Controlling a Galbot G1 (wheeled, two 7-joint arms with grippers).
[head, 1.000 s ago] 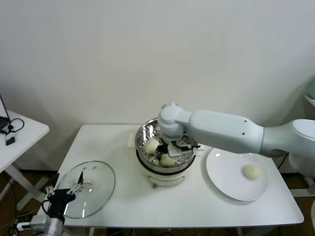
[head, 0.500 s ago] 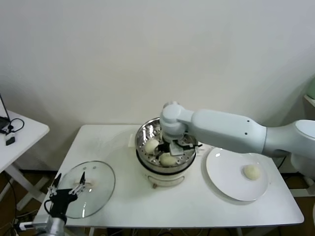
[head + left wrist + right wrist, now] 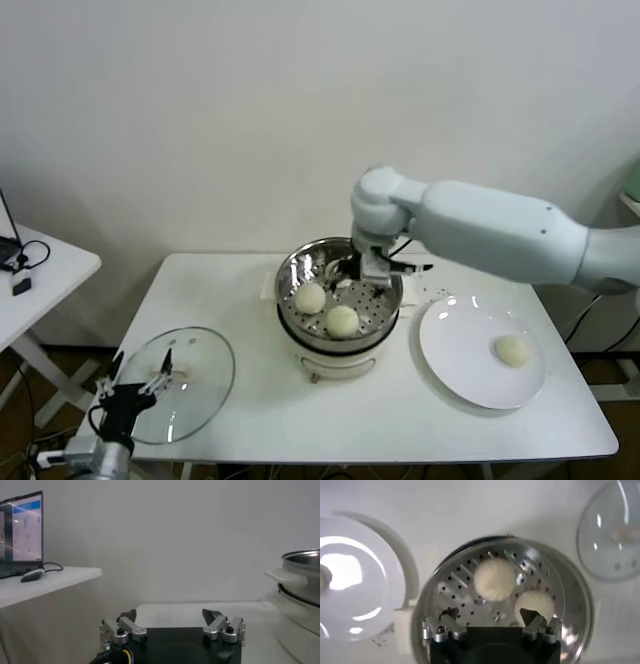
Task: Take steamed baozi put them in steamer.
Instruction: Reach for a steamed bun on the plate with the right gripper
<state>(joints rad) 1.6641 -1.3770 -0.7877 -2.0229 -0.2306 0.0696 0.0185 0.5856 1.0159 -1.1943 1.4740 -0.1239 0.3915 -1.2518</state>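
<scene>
My right claw (image 3: 372, 268) is hanging with its jaws wide over the steamer (image 3: 290, 272), blocking the basket's right side in the frame's centre. Two baozi (image 3: 310, 297) (image 3: 342, 320) are filling its left and front floor. The steamer is standing between lid (image 3: 205, 375) at lower left and plate (image 3: 450, 345) at right.
</scene>
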